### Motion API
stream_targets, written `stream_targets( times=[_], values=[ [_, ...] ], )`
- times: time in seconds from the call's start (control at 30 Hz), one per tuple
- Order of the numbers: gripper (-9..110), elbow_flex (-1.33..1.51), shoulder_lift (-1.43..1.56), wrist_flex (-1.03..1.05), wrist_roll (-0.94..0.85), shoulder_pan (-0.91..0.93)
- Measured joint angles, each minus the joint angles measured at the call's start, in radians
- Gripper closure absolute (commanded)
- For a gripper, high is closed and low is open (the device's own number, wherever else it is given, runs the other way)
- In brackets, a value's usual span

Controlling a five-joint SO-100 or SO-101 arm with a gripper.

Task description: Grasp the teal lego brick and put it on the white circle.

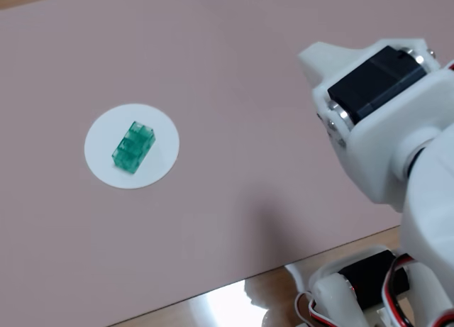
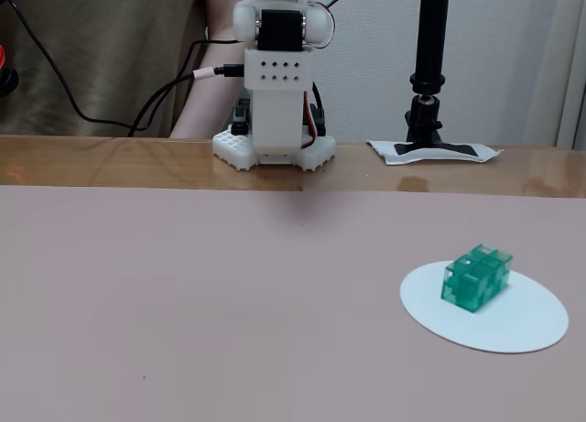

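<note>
teal lego brick (image 2: 475, 277) sits on white circle (image 2: 526, 323) — placement looks done. arm (image 2: 279, 74) upright at base; claw empty, open or shut — unknown.

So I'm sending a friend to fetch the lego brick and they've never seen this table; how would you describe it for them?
Start at the pink mat covering the table, in front of the white robot arm. Find the flat white circle lying on it. The teal lego brick sits on that disc, near the middle: small, translucent green-teal, studded on top, the only coloured thing on the mat.
</note>
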Motion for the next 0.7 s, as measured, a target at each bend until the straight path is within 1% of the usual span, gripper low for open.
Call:
stream_targets(
  times=[0.37, 0.7],
  values=[
    [102, 0.301, 0.169, -0.031, -0.012, 0.002],
    [102, 0.377, 0.21, -0.031, -0.008, -0.038]
  ],
)
